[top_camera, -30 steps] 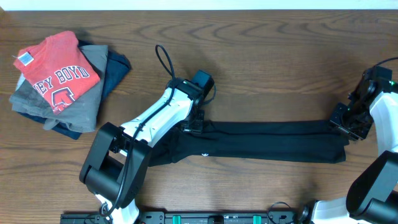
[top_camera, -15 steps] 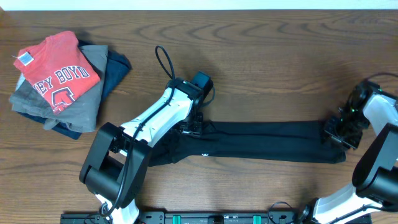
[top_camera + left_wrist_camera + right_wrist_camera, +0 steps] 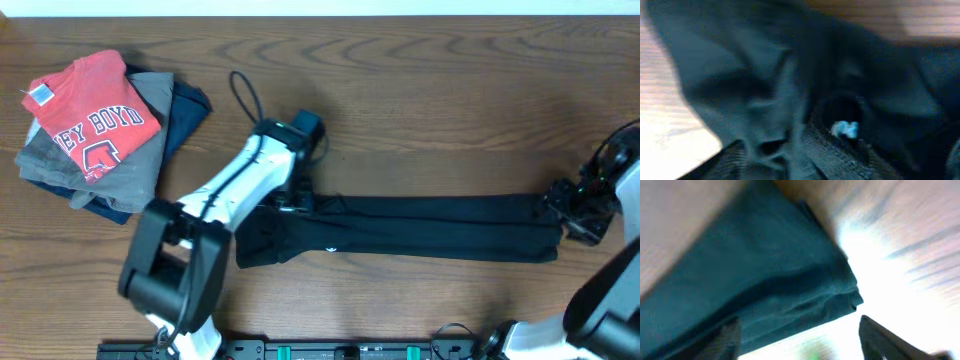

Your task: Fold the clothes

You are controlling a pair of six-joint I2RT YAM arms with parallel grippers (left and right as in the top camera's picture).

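The black T-shirt [image 3: 430, 225] lies folded into a long narrow strip across the table's front middle. My left gripper [image 3: 293, 203] is down on its bunched left end. In the blurred left wrist view, dark fabric [image 3: 740, 75] fills the frame and bunches between the fingers [image 3: 805, 155], with the small white neck tag [image 3: 845, 129] showing. My right gripper [image 3: 572, 212] is at the strip's right end. In the right wrist view its fingers [image 3: 800, 342] are spread apart, with the shirt's folded corner [image 3: 755, 275] lying just ahead of them and not gripped.
A pile of folded clothes lies at the far left: a red T-shirt with white lettering [image 3: 90, 120] on top of grey [image 3: 130, 175] and navy [image 3: 185, 115] garments. A black cable loop [image 3: 243, 95] rises behind the left arm.
The left arm has shifted left, while the shirt's left end stayed in place. The right gripper has moved right, off the shirt's right end, which stayed in place.
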